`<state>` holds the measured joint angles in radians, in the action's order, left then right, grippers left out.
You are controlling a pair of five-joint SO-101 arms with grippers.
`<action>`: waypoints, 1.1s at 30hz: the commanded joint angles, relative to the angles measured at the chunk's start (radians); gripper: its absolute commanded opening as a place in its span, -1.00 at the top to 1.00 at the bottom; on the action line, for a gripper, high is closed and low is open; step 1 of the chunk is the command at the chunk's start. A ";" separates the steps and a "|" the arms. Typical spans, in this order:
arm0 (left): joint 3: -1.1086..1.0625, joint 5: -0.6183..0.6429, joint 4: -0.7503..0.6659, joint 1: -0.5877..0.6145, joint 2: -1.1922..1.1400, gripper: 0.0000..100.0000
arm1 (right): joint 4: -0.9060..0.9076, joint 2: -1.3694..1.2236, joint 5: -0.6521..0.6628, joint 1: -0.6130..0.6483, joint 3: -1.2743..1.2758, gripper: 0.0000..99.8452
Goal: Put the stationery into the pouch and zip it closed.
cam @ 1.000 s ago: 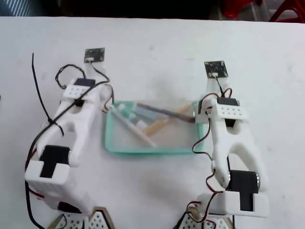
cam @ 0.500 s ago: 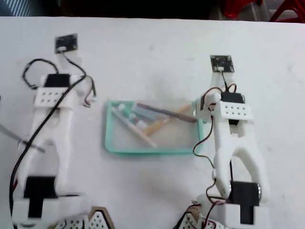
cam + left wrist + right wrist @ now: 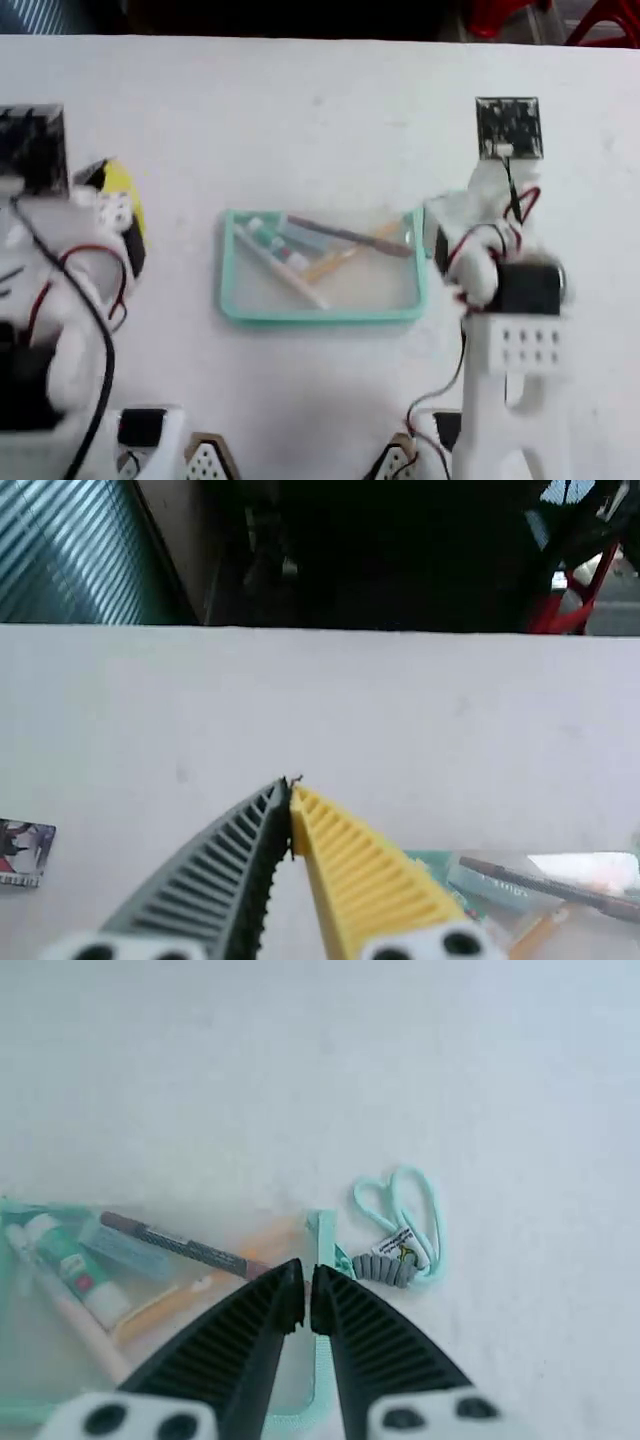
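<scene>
- Two arms flank the pouch [image 3: 320, 314], which lies flat mid-surface [image 3: 320, 120], touching neither arm.
- Stationery is inside: dark pen [image 3: 345, 234], glue stick [image 3: 68, 1264], and a pencil-like stick [image 3: 330, 266], all behind the clear wall.
- Left fingers [image 3: 352, 865] are pressed together at the tips, holding nothing, well apart from the pouch on its left.
- Right fingers [image 3: 238, 1348] are down to a thin slit, holding nothing, hanging over the pouch's zipper end.
- The pull cord [image 3: 402, 1222] lies loose on the surface just beside that end.
- Judgement: the zip looks run to the end; I can't tell if it is fully shut.
- Risk: the right fingers catch the cord loop on lifting off, dragging the pouch or pulling the slider back open.
- Risk: if a gap remains, the pen tip near that corner could poke out.
</scene>
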<state>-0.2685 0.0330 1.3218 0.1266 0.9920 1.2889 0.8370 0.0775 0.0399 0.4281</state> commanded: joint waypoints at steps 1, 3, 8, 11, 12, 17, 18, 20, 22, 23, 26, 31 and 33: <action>0.034 -0.012 0.058 -0.004 0.157 0.95 | 0.039 0.205 0.000 0.036 -0.048 0.96; 0.034 -0.012 0.086 -0.004 0.223 0.95 | 0.054 0.309 0.000 0.077 -0.046 0.96; 0.034 -0.014 0.120 -0.004 0.427 0.95 | 0.071 0.549 0.000 0.200 -0.046 0.96; 0.034 -0.031 0.124 -0.004 0.561 0.95 | 0.071 0.680 0.000 0.246 -0.046 0.96; 0.034 -0.054 0.124 -0.004 0.605 0.95 | 0.071 0.725 -0.002 0.254 -0.046 0.96; 0.034 -0.098 0.118 -0.001 0.799 0.95 | 0.071 0.898 -0.006 0.255 -0.046 0.96; 0.034 -0.098 0.118 0.002 0.828 0.95 | 0.073 0.928 -0.006 0.255 -0.046 0.96; 0.044 -0.095 0.127 0.004 0.846 0.95 | 0.101 0.975 0.000 0.255 -0.052 0.96; 0.028 -0.098 0.140 0.004 0.839 0.95 | 0.157 0.972 0.000 0.255 -0.072 0.96; 0.009 -0.098 0.149 0.002 0.839 0.95 | 0.194 0.967 0.000 0.255 -0.084 0.96; -0.046 -0.098 0.152 -0.001 0.839 0.95 | 0.260 0.969 -0.003 0.255 -0.103 0.96; -0.141 -0.100 0.135 -0.001 0.839 0.95 | 0.260 0.969 -0.002 0.255 -0.100 0.96; -0.196 -0.100 0.100 0.002 0.839 0.95 | 0.260 0.969 -0.002 0.255 -0.098 0.96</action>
<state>-0.3790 -0.0575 1.4707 0.1250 1.8328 1.5451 1.8036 0.0775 0.2854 0.3360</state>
